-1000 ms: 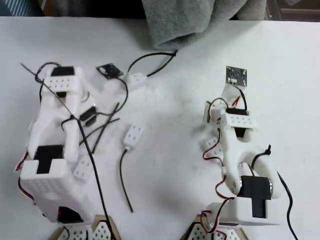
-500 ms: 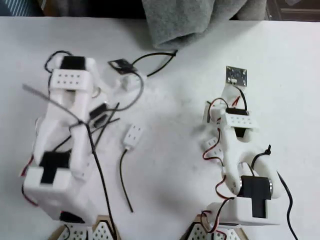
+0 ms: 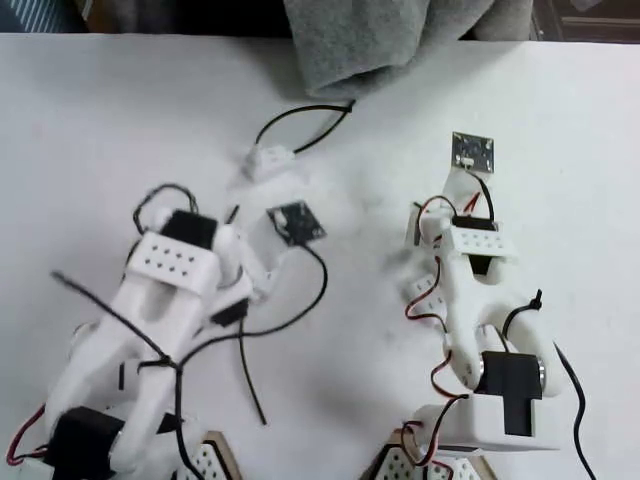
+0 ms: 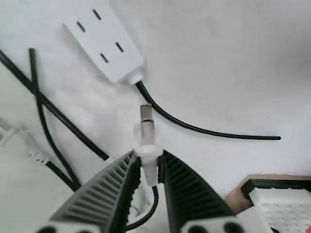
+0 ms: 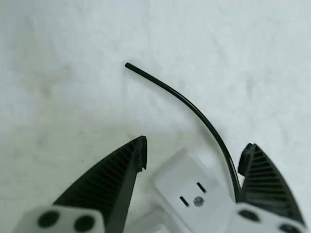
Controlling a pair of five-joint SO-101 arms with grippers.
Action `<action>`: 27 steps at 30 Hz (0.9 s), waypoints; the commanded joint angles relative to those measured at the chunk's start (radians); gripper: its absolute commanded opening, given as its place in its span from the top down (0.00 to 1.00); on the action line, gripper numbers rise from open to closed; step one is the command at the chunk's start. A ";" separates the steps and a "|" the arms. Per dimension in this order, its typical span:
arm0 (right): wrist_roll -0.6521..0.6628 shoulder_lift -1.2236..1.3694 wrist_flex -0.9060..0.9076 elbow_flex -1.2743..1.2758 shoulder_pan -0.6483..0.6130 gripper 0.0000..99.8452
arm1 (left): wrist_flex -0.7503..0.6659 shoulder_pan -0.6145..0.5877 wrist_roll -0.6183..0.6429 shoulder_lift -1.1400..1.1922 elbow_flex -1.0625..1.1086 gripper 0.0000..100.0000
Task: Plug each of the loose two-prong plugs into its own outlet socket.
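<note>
My left gripper (image 4: 146, 158) is shut on a small white two-prong plug (image 4: 145, 136), its black cord trailing back between the fingers. The prongs point at a white outlet socket (image 4: 104, 41) lying flat a short way ahead, not touching it. In the high view the left arm (image 3: 175, 262) leans over that spot at centre left, and the socket's black cord (image 3: 250, 380) runs out beneath it. A second white socket (image 3: 268, 160) lies farther back with its own cord. My right gripper (image 5: 194, 151) is open above the table, with a white outlet block (image 5: 194, 194) low between its fingers. The right arm (image 3: 470, 245) sits folded at right.
A grey cloth (image 3: 380, 40) hangs over the table's far edge. Loose black cables (image 4: 43, 107) cross beside the near socket. A black cord (image 5: 184, 104) with a free end lies ahead of the right gripper. Both arm bases stand at the near edge.
The left arm has swung from the far left toward the table's middle, bringing the plug and its cord up to the near socket. The right arm has kept still.
</note>
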 commanded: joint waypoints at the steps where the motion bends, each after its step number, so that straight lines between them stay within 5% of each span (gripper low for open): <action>1: -0.008 -0.005 -0.012 -0.003 0.004 0.69 | -0.063 0.010 0.015 -0.039 0.092 0.94; 10: -0.008 -0.005 -0.012 -0.003 0.002 0.69 | -0.365 -0.148 0.015 -0.036 0.322 0.94; 19: -0.008 -0.005 -0.008 -0.003 0.001 0.69 | -0.339 -0.159 0.012 -0.036 0.334 0.94; 27: -0.008 -0.005 -0.008 -0.003 0.001 0.69 | -0.341 -0.159 0.028 -0.044 0.336 0.80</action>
